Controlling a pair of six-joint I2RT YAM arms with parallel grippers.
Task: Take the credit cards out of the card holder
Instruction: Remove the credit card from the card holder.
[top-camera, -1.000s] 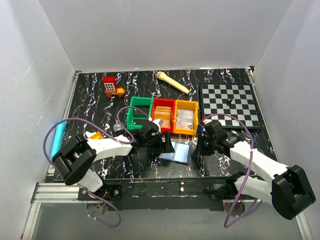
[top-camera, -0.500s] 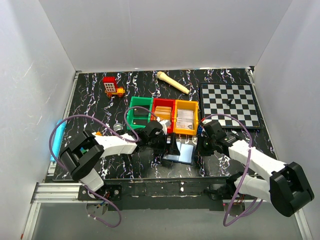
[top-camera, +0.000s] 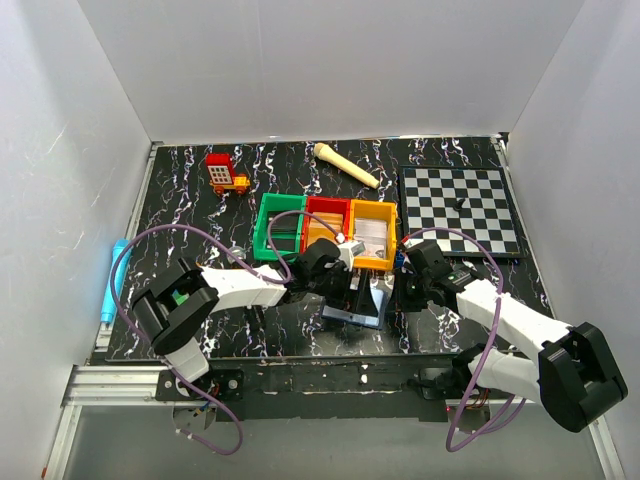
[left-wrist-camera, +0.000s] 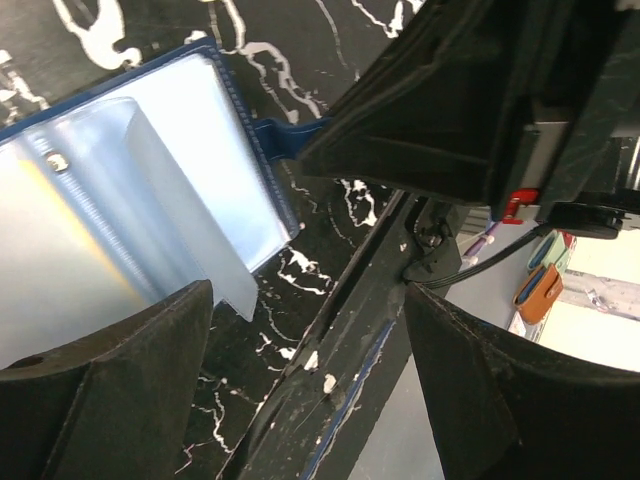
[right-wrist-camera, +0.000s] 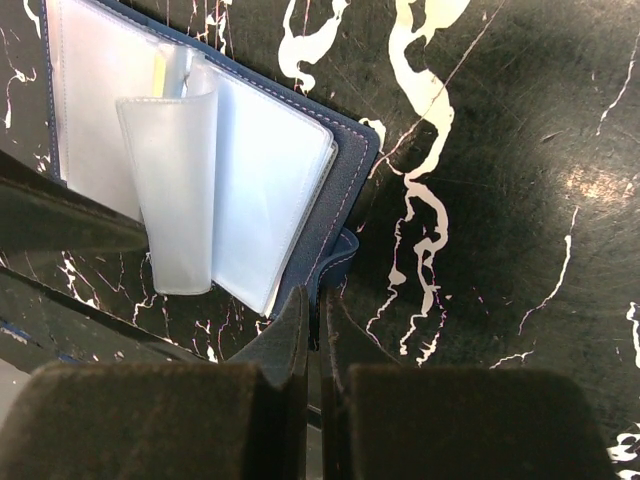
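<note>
The right hand (right-wrist-camera: 318, 372) has its fingers pressed together on the card holder (right-wrist-camera: 262, 150), pinching only the thin navy tab (right-wrist-camera: 340, 258) at its right edge; that is a narrow purchase, and I judge that any sideways pull could draw the tab out and leave the holder free to skate. The left hand (left-wrist-camera: 305, 385) hangs over the holder's near side with its fingers spread wide and nothing between them. The holder lies open on the counter (right-wrist-camera: 480, 200), inside face up, between the two hands and just near of the red bin (top-camera: 326, 222) and the orange bin (top-camera: 372, 228). One clear sleeve (right-wrist-camera: 175, 190) stands curled up off the page; the left fingers could close on that loose plastic instead of a card, and a tug would then lift or fold the whole holder against the weak tab grip. Whether cards sit in the sleeves I cannot tell, beyond a faint yellow edge. The holder is close to the counter's near edge, so a slip could push it off. The hands are also very near each other, and a careless reach risks a knock.
</note>
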